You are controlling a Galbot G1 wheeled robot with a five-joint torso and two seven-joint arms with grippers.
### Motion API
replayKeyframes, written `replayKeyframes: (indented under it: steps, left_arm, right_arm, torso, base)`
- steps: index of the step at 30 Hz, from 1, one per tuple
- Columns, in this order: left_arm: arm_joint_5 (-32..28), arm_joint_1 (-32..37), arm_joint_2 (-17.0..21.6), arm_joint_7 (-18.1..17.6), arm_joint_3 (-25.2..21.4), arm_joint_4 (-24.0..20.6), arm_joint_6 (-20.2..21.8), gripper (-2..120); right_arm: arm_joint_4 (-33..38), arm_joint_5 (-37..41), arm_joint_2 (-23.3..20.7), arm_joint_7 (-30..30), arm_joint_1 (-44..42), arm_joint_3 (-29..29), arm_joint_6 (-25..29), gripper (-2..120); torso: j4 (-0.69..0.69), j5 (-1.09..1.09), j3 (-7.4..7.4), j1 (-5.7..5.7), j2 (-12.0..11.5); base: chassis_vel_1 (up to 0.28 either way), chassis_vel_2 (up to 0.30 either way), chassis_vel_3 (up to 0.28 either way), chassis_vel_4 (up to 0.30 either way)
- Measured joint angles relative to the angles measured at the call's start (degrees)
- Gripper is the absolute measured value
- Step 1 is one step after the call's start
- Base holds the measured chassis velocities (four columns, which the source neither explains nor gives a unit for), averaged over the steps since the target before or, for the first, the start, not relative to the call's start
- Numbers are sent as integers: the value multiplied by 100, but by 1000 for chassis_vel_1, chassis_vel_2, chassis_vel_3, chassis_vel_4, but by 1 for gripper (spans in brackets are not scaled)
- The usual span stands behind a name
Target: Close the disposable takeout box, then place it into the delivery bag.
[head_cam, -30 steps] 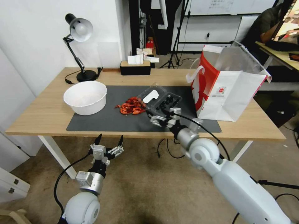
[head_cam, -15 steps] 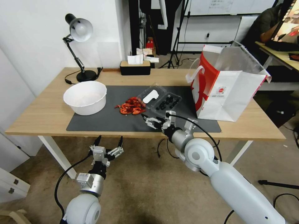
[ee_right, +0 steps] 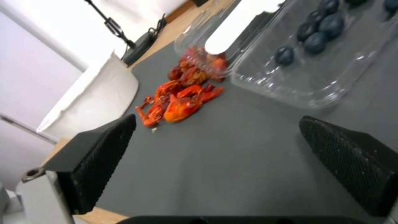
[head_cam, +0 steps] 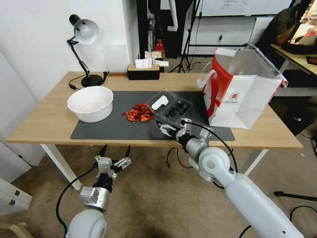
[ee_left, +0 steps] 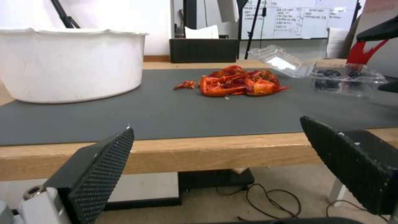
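The disposable takeout box (head_cam: 177,110) lies open on the dark mat, with dark berries in its clear tray and the white-labelled lid (head_cam: 160,101) folded back. My right gripper (head_cam: 172,126) hovers open just in front of the tray, holding nothing. Its wrist view has the tray (ee_right: 315,62) a short way beyond the open right gripper (ee_right: 217,119). The delivery bag (head_cam: 242,94) stands open at the right of the mat, white with red sides. My left gripper (head_cam: 117,147) hangs open below the table's front edge. Its wrist view looks across the mat to the box (ee_left: 340,77).
A round white bowl (head_cam: 90,103) sits at the mat's left end. Red crayfish shells (head_cam: 140,113) lie beside the box lid. A black desk lamp (head_cam: 84,49) and a tissue box (head_cam: 143,71) stand at the back of the wooden table (head_cam: 43,122).
My right gripper drew back a little toward the table's front edge, then moved slightly right again. The box stayed open and the left arm barely moved.
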Motion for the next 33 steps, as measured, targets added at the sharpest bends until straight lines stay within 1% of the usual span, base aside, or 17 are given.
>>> replayKeyframes:
  steps: [7,13,17,26,33]
  left_arm:
    - [88,97,-66,-3,-2,-49,-46,100]
    - [152,127,-127,-9,5,-77,-48,100]
    - [226,188,-181,-12,5,-127,-54,100]
    - [319,328,-270,-16,-30,-215,-88,100]
    - [319,371,-253,-22,-106,-222,-199,100]
  right_arm:
    - [-17,122,-111,-58,-36,142,6,100]
    - [5,166,-179,-103,-81,184,-3,100]
    - [29,213,-268,-237,-117,148,-72,100]
    - [-59,213,-199,-294,58,-49,-69,100]
    - [-360,298,-104,-246,391,-206,-52,100]
  torso:
    - [0,1,0,-1,0]
    - [0,1,0,-1,0]
    - [-1,-1,0,-1,0]
    - [0,0,0,-1,0]
    - [0,-1,0,-1,0]
  base:
    - [0,0,0,0]
    - [0,0,0,0]
    - [0,0,0,0]
    - [0,0,0,0]
    - [0,0,0,0]
